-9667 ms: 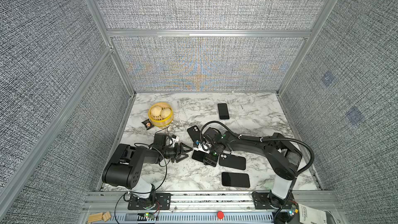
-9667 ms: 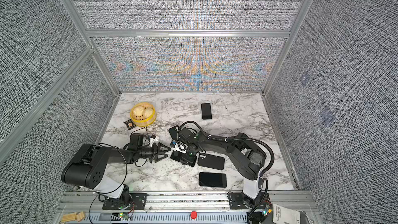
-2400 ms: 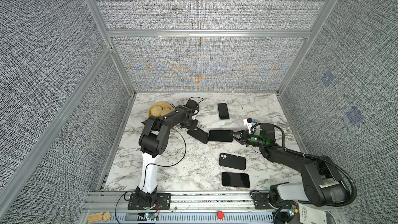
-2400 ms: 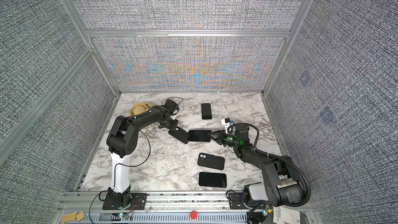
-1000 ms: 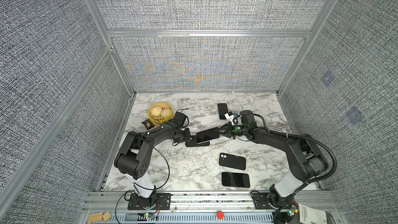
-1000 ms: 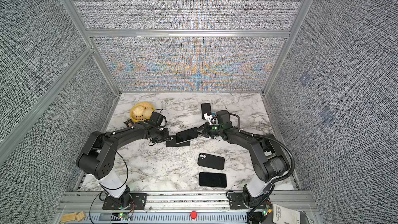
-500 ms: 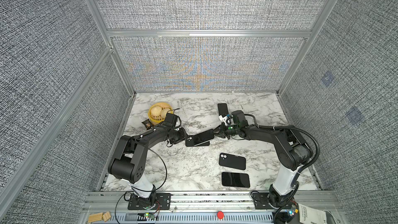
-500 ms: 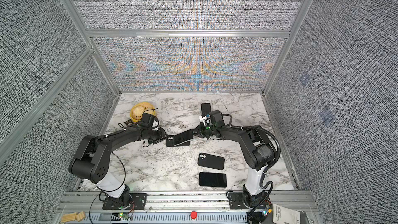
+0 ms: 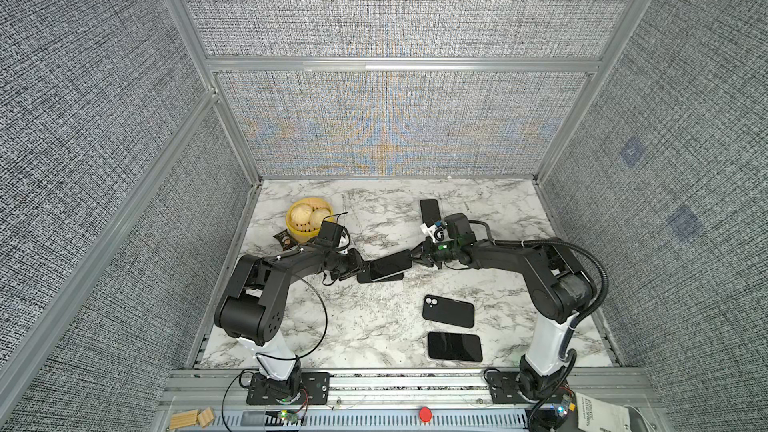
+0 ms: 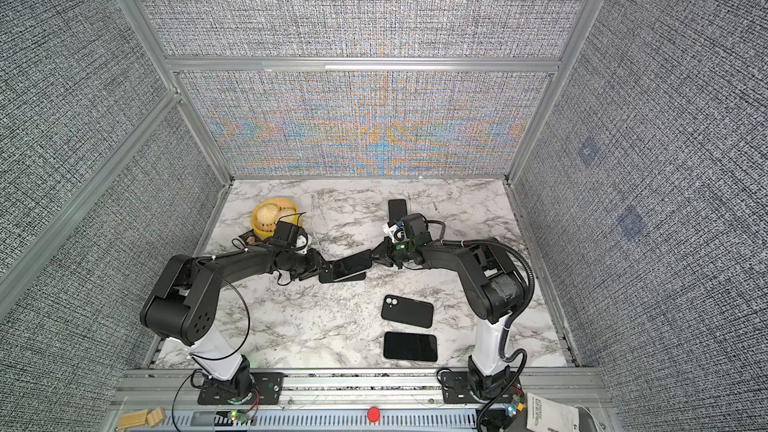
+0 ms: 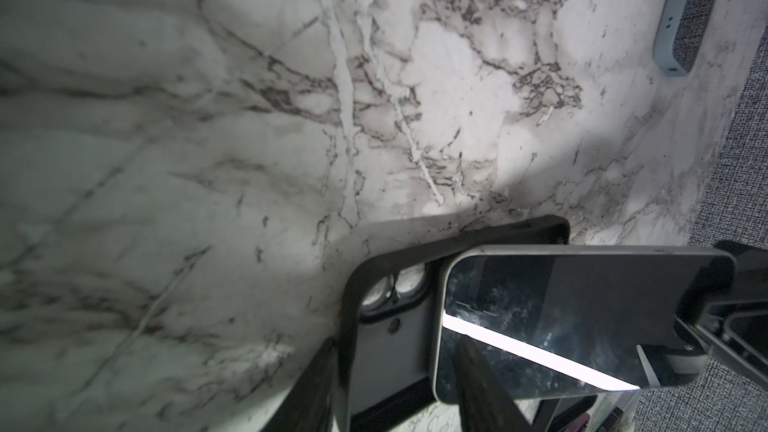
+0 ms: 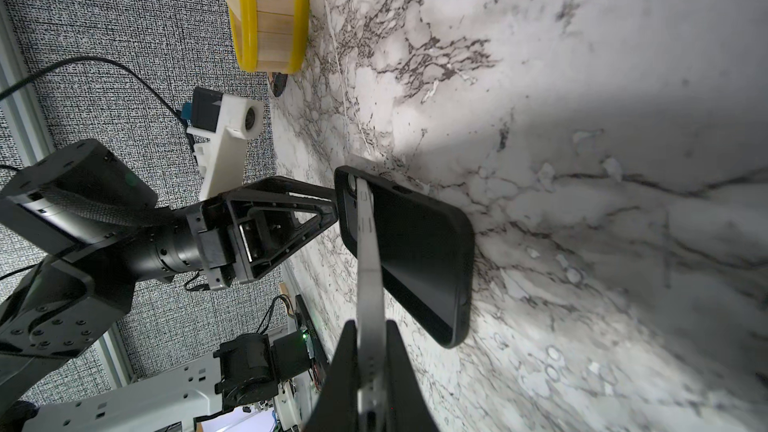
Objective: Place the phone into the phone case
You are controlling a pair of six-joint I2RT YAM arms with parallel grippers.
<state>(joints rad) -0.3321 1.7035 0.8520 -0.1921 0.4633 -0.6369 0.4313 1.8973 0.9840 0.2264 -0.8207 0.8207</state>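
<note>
The black phone case (image 9: 362,279) (image 10: 326,278) lies open side up on the marble, its camera cut-out end (image 11: 390,363) toward the left arm. My left gripper (image 9: 360,271) (image 11: 395,338) is open, its fingers either side of that end. My right gripper (image 9: 413,261) (image 12: 371,324) is shut on one end of the silver-edged phone (image 9: 390,268) (image 11: 582,317). The phone hangs screen up, tilted, its free end low over the case (image 12: 415,251) near the cut-out. Whether that end touches the case is unclear.
A yellow steamer basket of buns (image 9: 309,218) and a small dark packet (image 9: 284,238) sit behind the left arm. Another dark phone (image 9: 429,209) lies at the back. An empty phone (image 9: 448,311) case and a screen-up phone (image 9: 455,347) lie near the front right.
Over the last second my right gripper carried the phone left and down over the case. The left arm drew back leftward and its jaws widened.
</note>
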